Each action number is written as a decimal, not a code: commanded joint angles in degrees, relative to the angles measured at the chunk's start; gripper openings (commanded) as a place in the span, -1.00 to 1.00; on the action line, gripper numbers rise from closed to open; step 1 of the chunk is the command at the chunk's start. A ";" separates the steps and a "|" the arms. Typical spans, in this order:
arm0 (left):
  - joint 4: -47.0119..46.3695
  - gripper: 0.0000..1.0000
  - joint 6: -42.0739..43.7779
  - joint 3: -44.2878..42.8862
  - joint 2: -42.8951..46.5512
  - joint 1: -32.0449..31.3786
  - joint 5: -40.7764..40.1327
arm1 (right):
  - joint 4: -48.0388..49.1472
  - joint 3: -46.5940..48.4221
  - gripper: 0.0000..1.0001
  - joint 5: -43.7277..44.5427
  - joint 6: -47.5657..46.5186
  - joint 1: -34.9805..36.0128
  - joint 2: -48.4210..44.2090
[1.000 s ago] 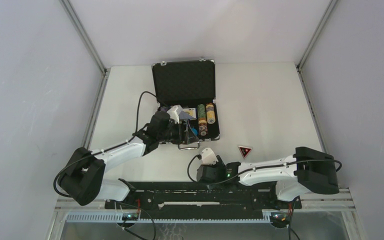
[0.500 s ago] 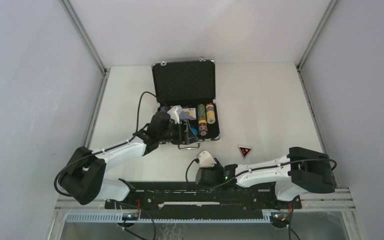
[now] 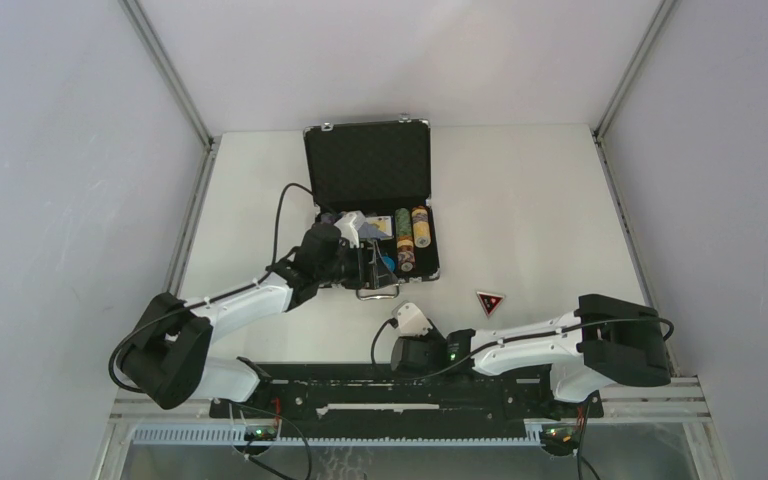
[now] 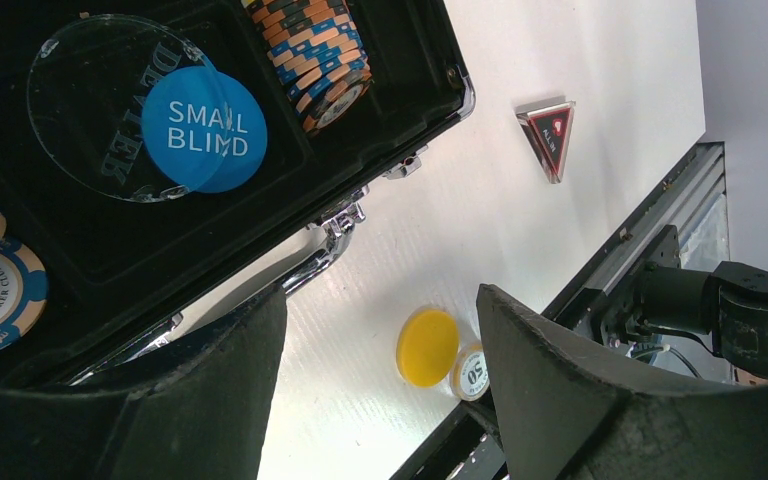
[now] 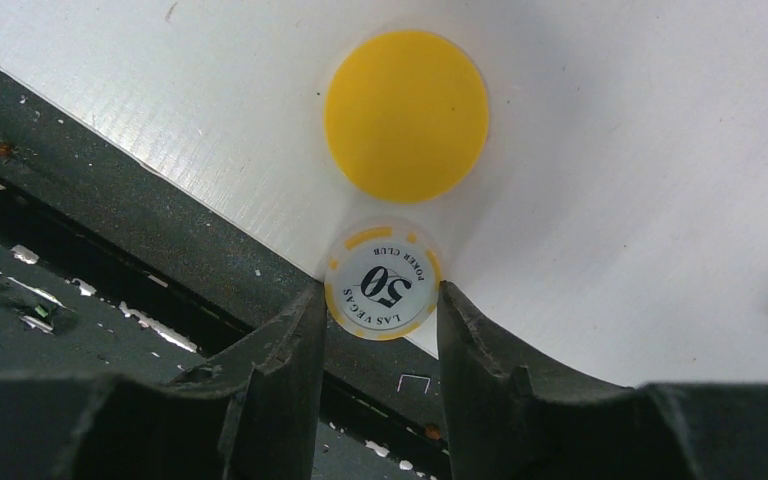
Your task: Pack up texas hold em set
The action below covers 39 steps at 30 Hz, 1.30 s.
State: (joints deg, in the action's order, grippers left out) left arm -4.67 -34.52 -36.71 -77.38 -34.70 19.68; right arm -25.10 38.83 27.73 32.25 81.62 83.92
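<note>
Your right gripper (image 5: 381,303) sits low at the near edge of the table (image 3: 530,200). Its jaws pinch a white-and-yellow 50 chip (image 5: 380,288) from both sides. The chip lies flat exactly where the white top meets the black rail (image 5: 110,240), so there is very little table on its near side. The yellow button (image 5: 406,115) lies flat just beyond it on the far side, a thin gap between them.

Your left gripper (image 4: 380,300) hangs over the near rim of the open briefcase (image 3: 368,165), by the metal handle (image 4: 335,235), with its jaws spread wide. Inside the case you can see the blue Small Blind button (image 4: 205,130) overlapping a clear dealer disc (image 4: 90,110). An orange-and-blue chip stack (image 4: 310,50) lies in the slot to the right. The lid stands upright on the far side.

The red-black triangle token (image 3: 489,301) lies on the table right of the handle, well apart from the case and the chip. The widest stretch of table top lies right of the case.
</note>
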 commanded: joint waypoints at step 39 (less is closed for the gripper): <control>-0.35 0.49 0.77 -1.26 0.48 0.33 -0.08 | -1.19 1.40 -0.32 3.36 0.47 -3.72 -3.49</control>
State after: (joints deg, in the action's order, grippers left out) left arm -4.49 -34.50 -36.71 -77.38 -34.70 19.66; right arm -27.07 39.07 29.52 32.64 78.54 80.73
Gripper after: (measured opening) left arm 0.745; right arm 0.296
